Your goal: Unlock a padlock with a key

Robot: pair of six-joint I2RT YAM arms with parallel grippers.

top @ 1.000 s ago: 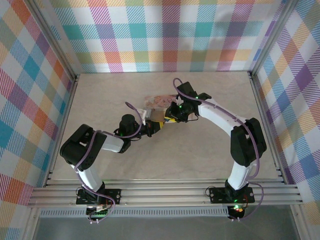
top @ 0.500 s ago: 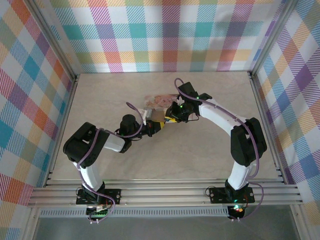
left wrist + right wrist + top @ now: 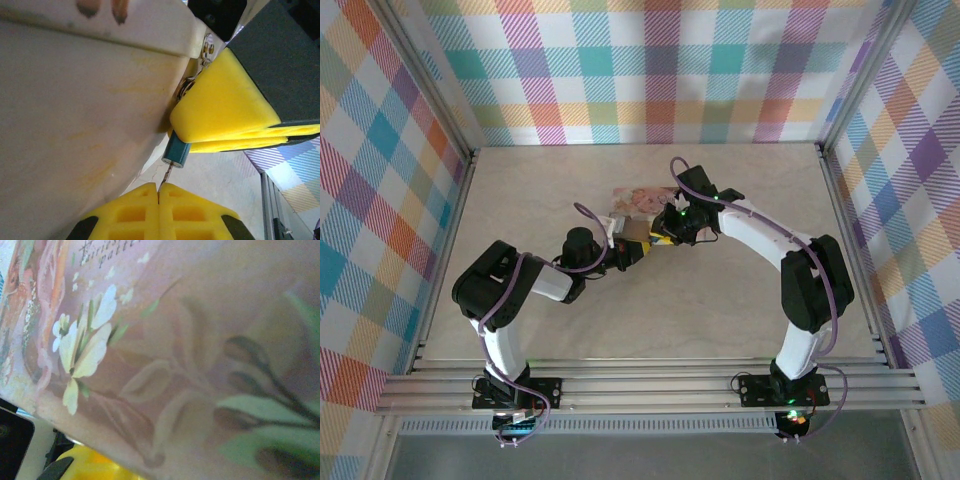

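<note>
- Yellow pads of the left gripper [image 3: 158, 191] are pressed flat together on the key [image 3: 167, 174]. Just its thin dark shaft rises out of the seam between them.
- Straight ahead of those pads, the key's tip meets the round end face of the padlock [image 3: 176, 152]. How deep it sits in the keyway I cannot tell.
- Shaft and blue body lie on nearly one line, both leaning slightly right as they climb. The cream side of the pink tin [image 3: 75, 110] runs close along their left (little room for the wrist to swing that way).
- Above the body, a bit of silvery shackle [image 3: 187, 88] shows by the tin's lid edge.
- Further right, the right gripper [image 3: 187, 134] has its two yellow fingers drawn close over the padlock's upper part, seemingly pinching it, with the blue end poking out towards the key.
- From above, both grippers meet just in front of the tin, left gripper nearer the robot, right gripper beyond it.
- My judgement: the next move belongs to the left arm. It should push along the shaft's own line if the key is not seated, then twist about that line while the right holds the body steady.
</note>
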